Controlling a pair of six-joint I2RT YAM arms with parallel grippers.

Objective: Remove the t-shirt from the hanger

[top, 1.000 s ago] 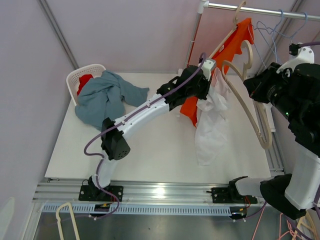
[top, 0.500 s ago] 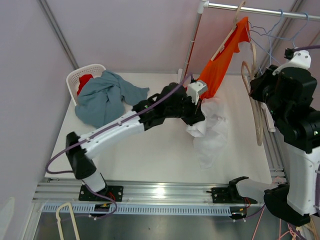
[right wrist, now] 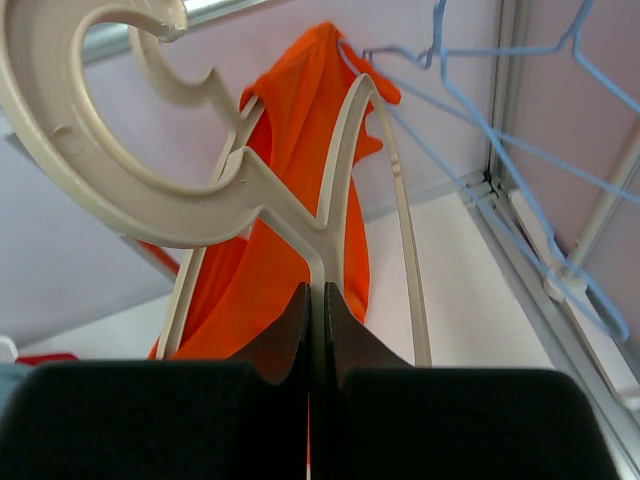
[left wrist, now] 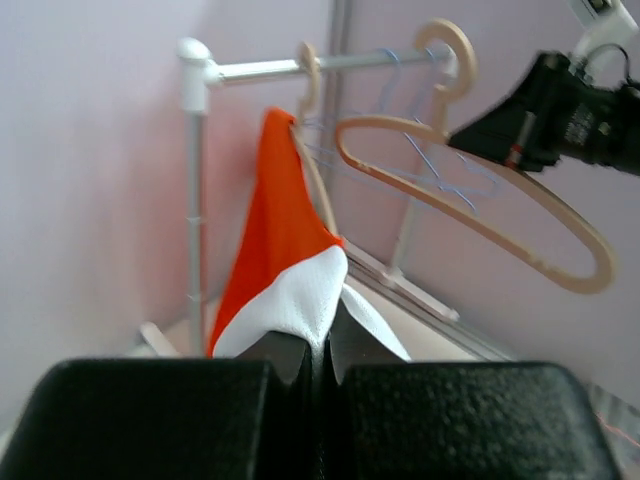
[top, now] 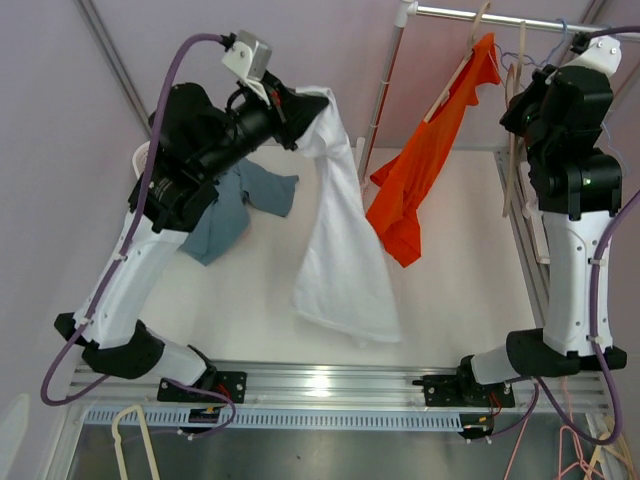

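White t-shirt (top: 340, 240) hangs long-axis vertical straight below the left fingers (left wrist: 285, 355) clenched on its top edge, hem near the tabletop (top: 460, 300), well apart from the bare hanger (left wrist: 480, 190) clamped in the right fingers (right wrist: 285, 335), so set-down looks like the left arm's job.

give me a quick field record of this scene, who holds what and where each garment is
left gripper: shut on white t-shirt, raised high
white t-shirt: off the hanger, dangling from the left gripper toward the table
right gripper: shut on bare hanger at its neck
bare hanger: beige, no garment on it
orange t-shirt: hanging on the rail
blue-grey garment: lying on the table, far left
task state: not done yet
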